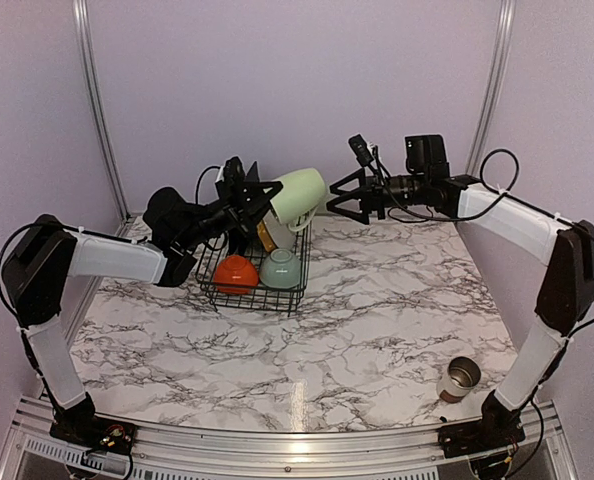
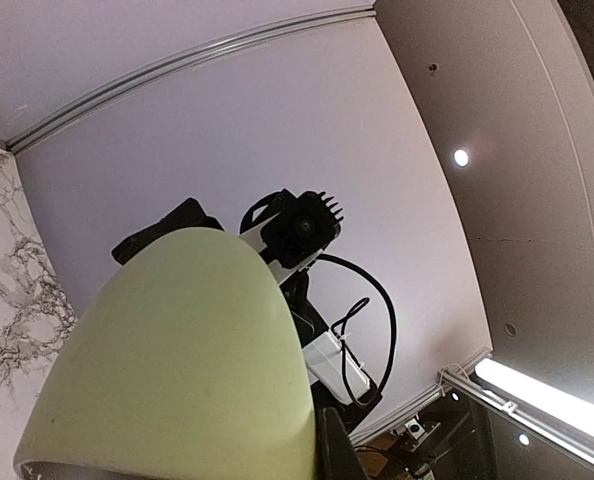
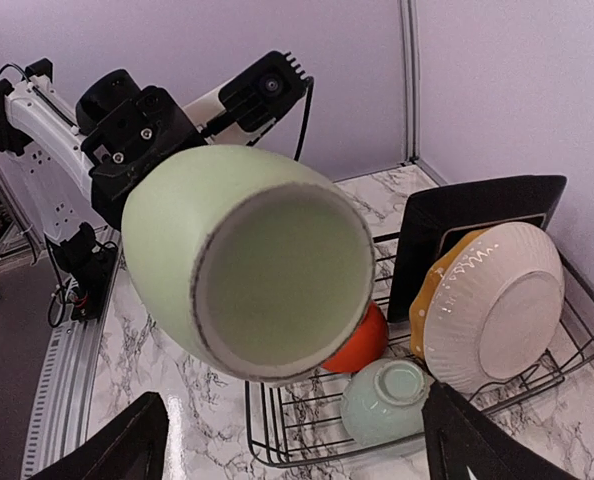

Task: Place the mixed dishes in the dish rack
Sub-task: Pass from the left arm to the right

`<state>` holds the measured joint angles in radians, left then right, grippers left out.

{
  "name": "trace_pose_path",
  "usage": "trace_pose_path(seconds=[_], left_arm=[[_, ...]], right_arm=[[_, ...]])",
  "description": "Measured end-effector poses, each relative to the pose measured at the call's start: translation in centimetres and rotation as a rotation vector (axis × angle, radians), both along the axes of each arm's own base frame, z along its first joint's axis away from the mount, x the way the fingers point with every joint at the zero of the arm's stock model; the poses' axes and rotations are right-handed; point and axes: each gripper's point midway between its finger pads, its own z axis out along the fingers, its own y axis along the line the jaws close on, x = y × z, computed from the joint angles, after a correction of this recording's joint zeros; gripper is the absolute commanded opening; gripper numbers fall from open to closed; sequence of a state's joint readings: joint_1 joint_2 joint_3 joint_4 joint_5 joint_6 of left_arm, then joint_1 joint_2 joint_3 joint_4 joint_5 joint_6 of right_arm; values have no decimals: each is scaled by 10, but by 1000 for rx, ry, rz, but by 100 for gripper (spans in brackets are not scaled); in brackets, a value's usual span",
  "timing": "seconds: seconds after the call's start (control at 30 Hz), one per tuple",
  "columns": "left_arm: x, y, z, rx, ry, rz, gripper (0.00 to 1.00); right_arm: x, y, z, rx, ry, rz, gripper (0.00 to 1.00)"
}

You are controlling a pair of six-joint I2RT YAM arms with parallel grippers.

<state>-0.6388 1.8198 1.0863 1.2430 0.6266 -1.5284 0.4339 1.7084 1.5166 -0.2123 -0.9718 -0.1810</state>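
1. The left arm [image 1: 107, 258] runs along the left edge of the marble table [image 1: 377, 320], close to the side wall. Its forearm lies nearly level and reaches inward, and there is little room on its outer side.
2. The left gripper [image 1: 260, 196] is raised above the back of the dish rack [image 1: 250, 297]. Its jaws are nearly closed and it carries the pale green mug [image 1: 299, 197]. The spot where the fingers bite is hidden behind the mug.
3. The rack stands left of centre toward the back wall. An orange bowl [image 1: 235, 273] and a small pale green bowl [image 1: 280, 268] lie mouth-down at its front.
4. In the right wrist view, a black square plate [image 3: 477, 215] stands on edge at the rack's far side. A yellow scalloped plate [image 3: 492, 310] leans against it.
5. The mug hangs in the air, clear of the rack's rim. It is tipped on its side, with its closed base toward the right gripper [image 1: 343, 198].
6. The right gripper is level with the mug and just beside its base, without touching it. Its jaws are spread wide and hold nothing.
7. The right arm [image 1: 522, 222] rises along the right edge, bends at the elbow and stretches level toward the centre.
8. A broad stretch of bare marble lies in front of the rack and to its right.
9. A small cup [image 1: 460, 378] stands upright near the front right corner, close to the right arm's base.
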Motion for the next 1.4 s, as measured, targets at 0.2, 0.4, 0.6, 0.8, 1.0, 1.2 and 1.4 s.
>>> trace_pose_path(seconds=[0.2,0.4,0.6,0.8,1.0,1.2,1.4], left_arm=[[-1,1,7,-12,-18,0,0],[-2,0,8,-14,-21,-1,0],[-2,0,8,-14,-21,-1,0],[-3,0,9,-16,-16,-5,0],[-5,2,13,-31,-22,-11,0],[-9,2,17,-45,-27,-20,0],[-8,2,19,-56,-24,-17,0]], right_arm=[[-6,6,-5,2,30,38,78],[-18,22,-16,7,86,107,64],[-17,29,-29,15,155,148,54],[-21,34,-31,25,170,177,49],[-18,36,-26,38,167,169,28],[-16,37,-19,51,161,171,27],[-13,39,-9,67,151,181,20]])
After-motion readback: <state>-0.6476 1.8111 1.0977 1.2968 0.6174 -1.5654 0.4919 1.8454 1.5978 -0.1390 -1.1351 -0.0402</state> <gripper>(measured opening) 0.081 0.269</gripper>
